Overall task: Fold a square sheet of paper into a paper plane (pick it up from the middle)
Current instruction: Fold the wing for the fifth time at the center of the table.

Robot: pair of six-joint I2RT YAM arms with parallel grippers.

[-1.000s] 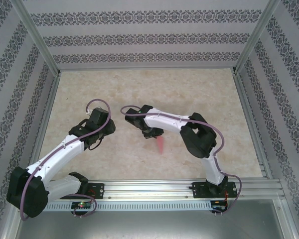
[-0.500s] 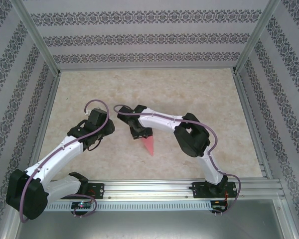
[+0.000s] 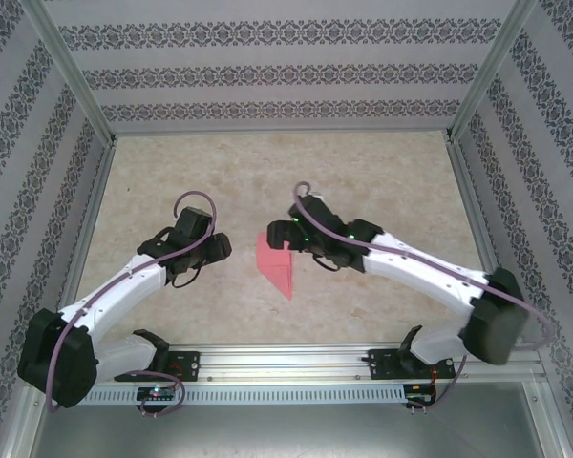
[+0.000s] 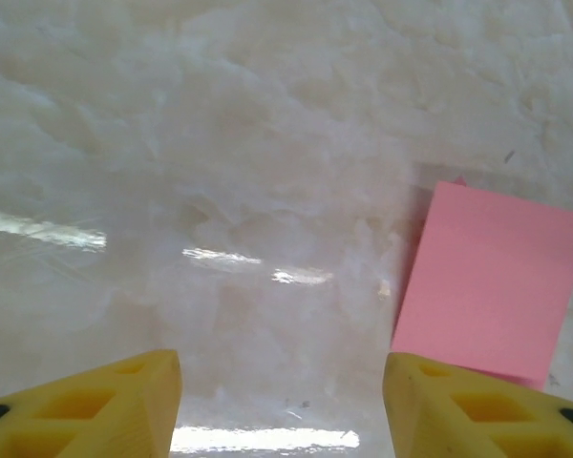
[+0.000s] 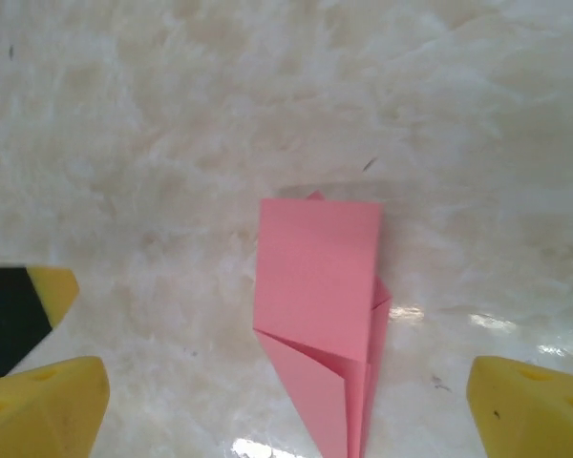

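**Item 1, sheet of paper [image 3: 277, 265].** Pink-red and part-folded. It is lying flat on the surface [image 3: 382, 172] at the centre of the top view, between the two arms. In the right wrist view it [image 5: 317, 286] is showing a rectangular flap above and a narrowing point towards the bottom of the frame. In the left wrist view its squared end [image 4: 487, 281] is sitting at centre right.

**Item 2, step in hand.** I am judging this as mid-fold. The nose is formed, but the wide flap is not yet creased down into a slim dart. Nothing is pinning the paper.

**Item 3, next move.** I am expecting to need one end effector to press the pointed end flat while the other is lifting the flap's edge and bringing it over the centre line. The paper is thin, so I am planning a low, shallow approach.

**Item 4, right end effector [image 5: 286, 410].** It is hovering over the paper with its jaws spread wide, one on either side and apart from it. It is gripping nothing.

**Item 5, left end effector [image 4: 282, 405].** Its jaws are standing apart over bare surface and are holding nothing. One yellow finger [image 4: 477, 405] is overlapping the paper's near edge in the frame, but it is not touching it.
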